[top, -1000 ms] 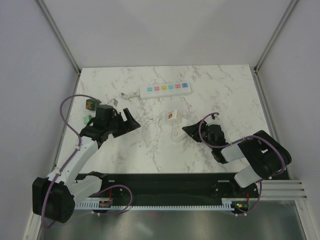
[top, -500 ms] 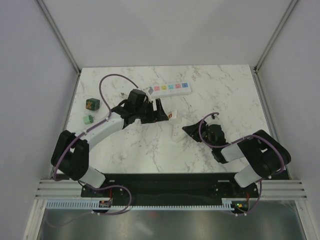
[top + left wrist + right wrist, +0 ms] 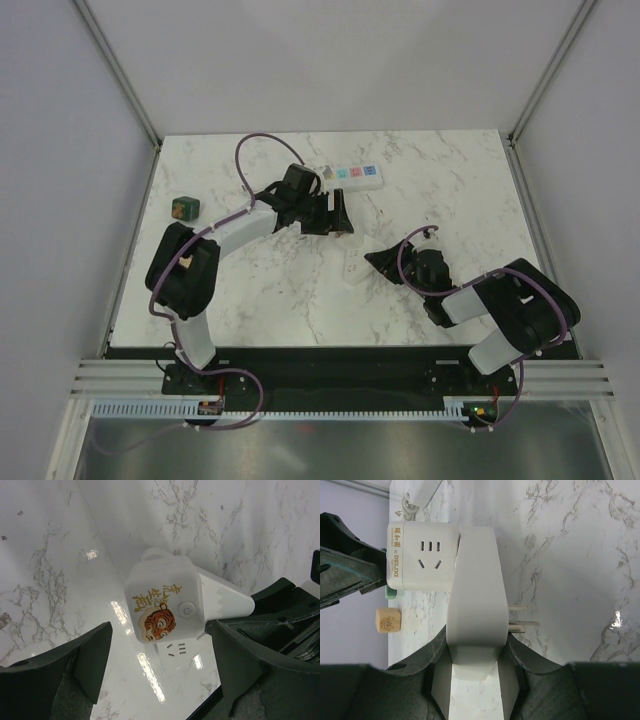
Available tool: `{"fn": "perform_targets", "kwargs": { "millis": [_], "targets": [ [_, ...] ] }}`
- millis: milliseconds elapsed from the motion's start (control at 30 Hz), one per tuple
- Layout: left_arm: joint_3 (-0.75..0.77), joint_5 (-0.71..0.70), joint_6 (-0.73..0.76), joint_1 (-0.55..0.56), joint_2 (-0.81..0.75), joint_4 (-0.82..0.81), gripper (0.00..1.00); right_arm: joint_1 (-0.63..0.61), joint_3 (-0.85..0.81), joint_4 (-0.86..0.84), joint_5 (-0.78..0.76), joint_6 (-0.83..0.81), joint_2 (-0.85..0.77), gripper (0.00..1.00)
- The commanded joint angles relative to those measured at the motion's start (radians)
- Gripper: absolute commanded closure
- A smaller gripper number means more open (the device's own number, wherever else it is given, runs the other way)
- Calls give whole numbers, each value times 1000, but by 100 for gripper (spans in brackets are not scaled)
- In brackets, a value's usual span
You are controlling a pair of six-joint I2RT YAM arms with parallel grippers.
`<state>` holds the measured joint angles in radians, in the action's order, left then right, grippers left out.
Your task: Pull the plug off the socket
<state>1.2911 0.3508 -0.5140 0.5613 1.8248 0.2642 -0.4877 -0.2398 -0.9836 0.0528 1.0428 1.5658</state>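
A dark green cube lies on the table at the far left, apart from the socket (image 3: 357,175). The socket is a white strip with pastel outlets, and my left arm hides its left end. My left gripper (image 3: 340,216) (image 3: 159,650) is open, with its fingers on either side of a white cube with a tiger picture (image 3: 165,602). That cube is joined to the far end of a flat white block (image 3: 474,595) with bare prongs. My right gripper (image 3: 475,636) (image 3: 378,258) is shut on that block.
The socket's cord end (image 3: 422,492) shows at the top of the right wrist view. White walls with metal posts (image 3: 120,75) close in the marble table (image 3: 450,190) on three sides. My left arm stretches across the table's left half.
My left arm has swung from the left side, near the dark green cube, rightward to the tiger cube, and now covers the small bright-green block. My right arm has not moved.
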Motion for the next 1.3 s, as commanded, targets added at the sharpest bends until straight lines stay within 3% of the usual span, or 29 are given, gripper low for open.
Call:
{"fn": "perform_targets", "kwargs": {
  "millis": [0, 167, 267, 700, 800, 900, 1000, 1167, 1267],
  "targets": [
    [69, 45, 17, 15, 48, 6, 14, 9, 46, 174, -62, -142, 40, 100],
    [111, 42, 9, 49, 91, 7, 19, 9, 46, 169, -61, -141, 43, 100],
    [120, 43, -6, 54, 119, 7, 34, 9, 46, 169, -59, -142, 43, 100],
    [159, 27, -57, 68, 205, 4, 30, 9, 43, 168, -56, -144, 48, 100],
    [149, 13, -80, 69, 208, -6, 43, 9, 43, 168, -56, -142, 48, 100],
    [128, -79, -92, 86, 180, -8, 77, 9, 43, 169, -57, -142, 50, 100],
    [113, -191, -78, 124, 154, -10, 98, 9, 43, 168, -59, -142, 50, 100],
    [122, -407, 49, 207, 119, 26, 98, 9, 42, 169, -61, -142, 53, 100],
    [131, -315, 28, 195, 116, 29, 98, 9, 42, 169, -62, -142, 51, 100]
  ]
}}
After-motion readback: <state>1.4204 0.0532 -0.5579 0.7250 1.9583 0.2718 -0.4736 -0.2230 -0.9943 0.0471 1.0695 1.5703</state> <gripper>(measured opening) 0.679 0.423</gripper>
